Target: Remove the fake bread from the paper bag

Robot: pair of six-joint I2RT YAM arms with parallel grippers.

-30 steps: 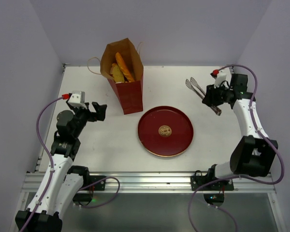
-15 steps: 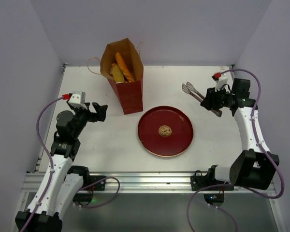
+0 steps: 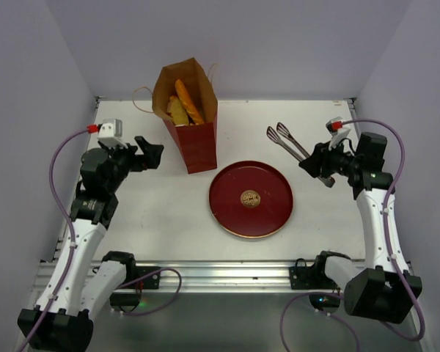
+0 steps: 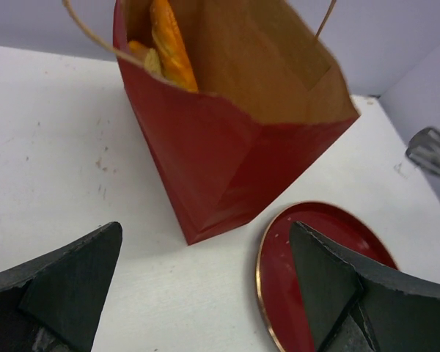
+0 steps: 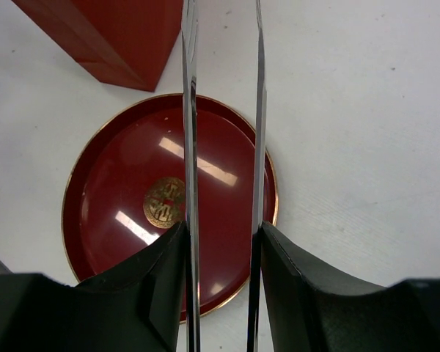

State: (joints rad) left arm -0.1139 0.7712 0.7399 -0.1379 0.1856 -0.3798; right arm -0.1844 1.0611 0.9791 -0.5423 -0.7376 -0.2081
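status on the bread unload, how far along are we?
Done: right gripper is shut on the metal tongs. In hand: left gripper hangs open beside the paper bag, not touching it. Left: everything else; the fake bread sits inside the upright bag, none on the red plate.

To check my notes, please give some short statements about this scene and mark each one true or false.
1. The fake bread is inside the paper bag. True.
2. A loaf lies on the red plate. False: no bread lies on it.
3. The right claw holds metal tongs. True.
4. The left claw is shut on a bag handle. False: it is open and apart from the bag.
5. The paper bag lies on its side. False: it stands upright.
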